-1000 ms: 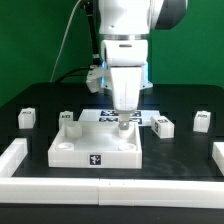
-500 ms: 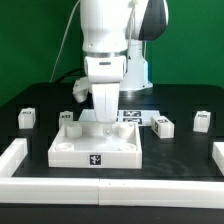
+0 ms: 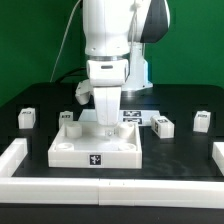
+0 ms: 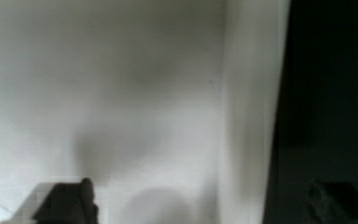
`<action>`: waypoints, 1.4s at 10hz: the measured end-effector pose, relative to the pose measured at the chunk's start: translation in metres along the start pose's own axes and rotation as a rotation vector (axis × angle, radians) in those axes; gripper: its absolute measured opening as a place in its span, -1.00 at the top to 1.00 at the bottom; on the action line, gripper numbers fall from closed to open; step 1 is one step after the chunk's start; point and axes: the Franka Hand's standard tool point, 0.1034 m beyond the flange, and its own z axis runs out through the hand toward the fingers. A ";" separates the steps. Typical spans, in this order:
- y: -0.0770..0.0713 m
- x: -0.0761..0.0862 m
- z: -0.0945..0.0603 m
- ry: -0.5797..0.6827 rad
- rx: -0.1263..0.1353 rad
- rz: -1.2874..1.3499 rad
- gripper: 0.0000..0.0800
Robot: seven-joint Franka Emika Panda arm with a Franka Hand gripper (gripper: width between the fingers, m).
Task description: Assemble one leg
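Gripper (image 3: 105,124), fingers (image 4: 60,200) spread and empty, is lowered astride the back wall of the white tray-like part (image 3: 70,152) near the worktop (image 3: 180,148) front edge; lowering further could ram and shift it.

Exterior view bright, evenly lit, slightly blurred; soft shadows on black table beside white tray-like part (image 3: 65,155). Wrist view dim, grey, wholly blurred.

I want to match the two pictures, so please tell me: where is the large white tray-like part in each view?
Exterior view: the tray-like part lies in the middle, on the black table, right at the gripper.
Wrist view: probably the blurred pale surface between the dark fingers; no tag shows to confirm it.
Shared landmark: the gripper, astride the part's back wall.
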 end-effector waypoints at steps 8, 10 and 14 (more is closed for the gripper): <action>0.000 0.000 0.001 0.000 -0.003 0.002 0.85; 0.001 0.002 0.000 0.001 -0.003 0.007 0.85; 0.032 0.054 0.001 0.020 -0.028 0.021 0.85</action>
